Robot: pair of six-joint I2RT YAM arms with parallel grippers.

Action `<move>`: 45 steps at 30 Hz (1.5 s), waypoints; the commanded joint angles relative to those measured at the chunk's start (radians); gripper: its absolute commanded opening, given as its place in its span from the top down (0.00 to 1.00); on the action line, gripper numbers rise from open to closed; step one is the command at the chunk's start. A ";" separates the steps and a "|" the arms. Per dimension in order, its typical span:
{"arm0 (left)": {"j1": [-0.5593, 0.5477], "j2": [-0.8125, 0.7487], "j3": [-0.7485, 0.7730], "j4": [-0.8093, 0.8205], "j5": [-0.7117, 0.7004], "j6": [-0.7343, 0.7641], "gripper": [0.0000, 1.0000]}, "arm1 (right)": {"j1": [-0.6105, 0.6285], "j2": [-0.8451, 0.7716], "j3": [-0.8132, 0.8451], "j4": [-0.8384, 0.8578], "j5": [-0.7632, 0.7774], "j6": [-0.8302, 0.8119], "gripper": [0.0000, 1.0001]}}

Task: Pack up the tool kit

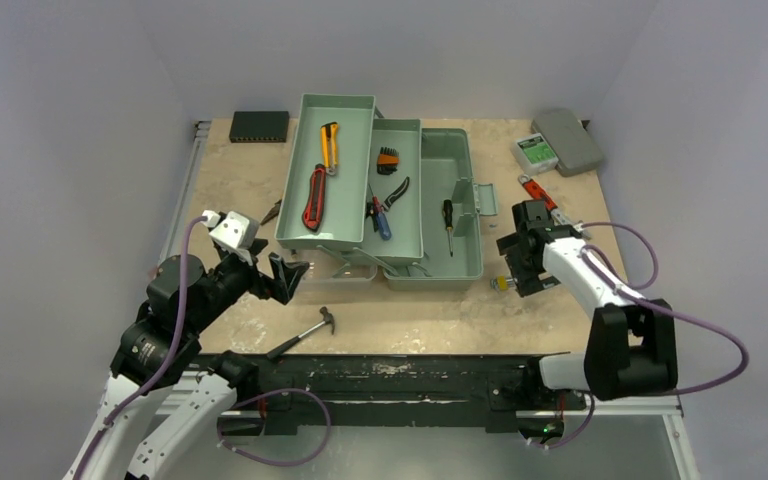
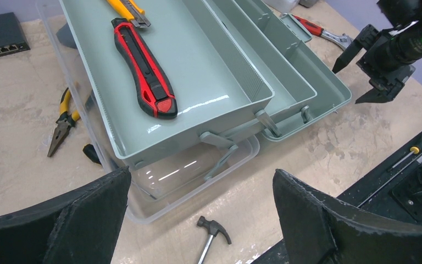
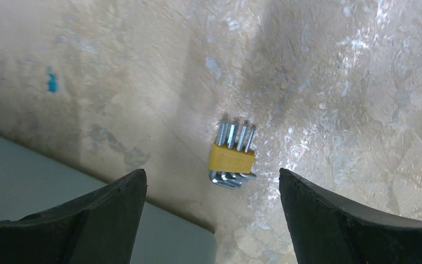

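Nearest the arms' bases, a hammer [image 1: 305, 331] is seen lying loose on the table [image 1: 440, 322], and the left gripper [image 1: 285, 277] is held spread wide and empty just beyond it. To the right, the right gripper [image 3: 210, 179] is poised released above a hex key set [image 3: 232, 157] in a yellow holder, which lies just beside the near right corner of the tool kit [image 1: 438, 165]. A clean pick is judged to need the jaws lowered squarely astride the yellow holder and closed on it, not on the thin keys, with the box wall avoided. Farther back, the green box is shown opened at mid-table, with a red knife [image 1: 314, 197] laid in its tray and a red wrench [image 1: 538, 190] outside it.
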 commanded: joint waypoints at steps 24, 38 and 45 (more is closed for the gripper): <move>0.000 0.000 0.008 0.017 -0.008 0.010 0.03 | 0.048 0.248 -0.038 0.109 -0.037 0.152 0.68; 0.000 0.084 0.005 0.037 0.127 0.020 0.02 | 0.048 0.036 -0.096 0.172 -0.073 0.079 0.80; -0.012 0.157 0.025 0.046 0.212 0.007 0.03 | 0.043 -0.249 -0.161 0.133 -0.040 0.033 0.82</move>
